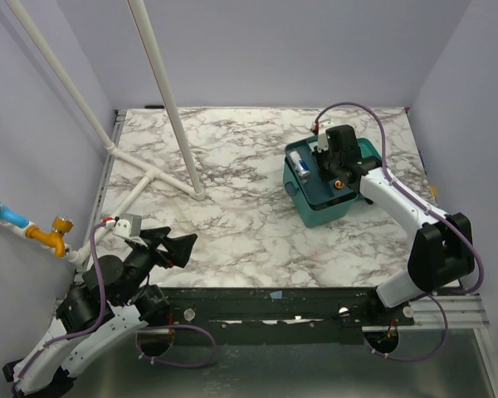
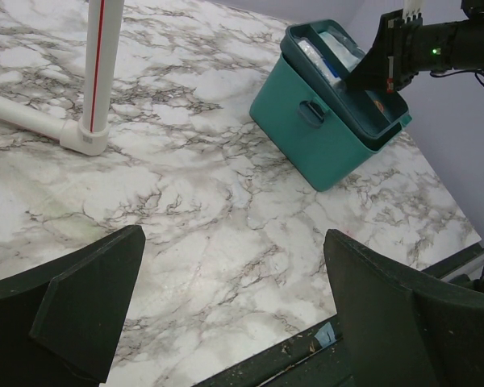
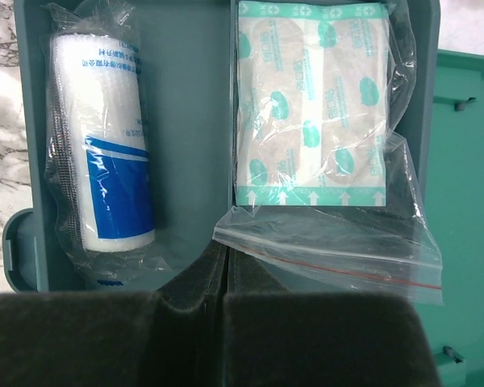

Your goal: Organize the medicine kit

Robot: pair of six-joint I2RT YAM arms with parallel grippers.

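Hovering over the deep teal-green rectangular plastic medicine kit [image 1: 322, 211], far right on the marbled table [image 1: 232, 224], the right gripper [image 3: 226, 270], jaws together, holds a corner of the bag of plasters; left gripper [image 2: 234, 238] idles, jaws apart.

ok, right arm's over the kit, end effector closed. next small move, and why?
Probably open the right end effector to let go of the bag of plasters. It is shut, holding a corner of the clear bag, above the divider; the bandage roll and the bag of plasters already lie in separate compartments, so nothing seems left to place there.
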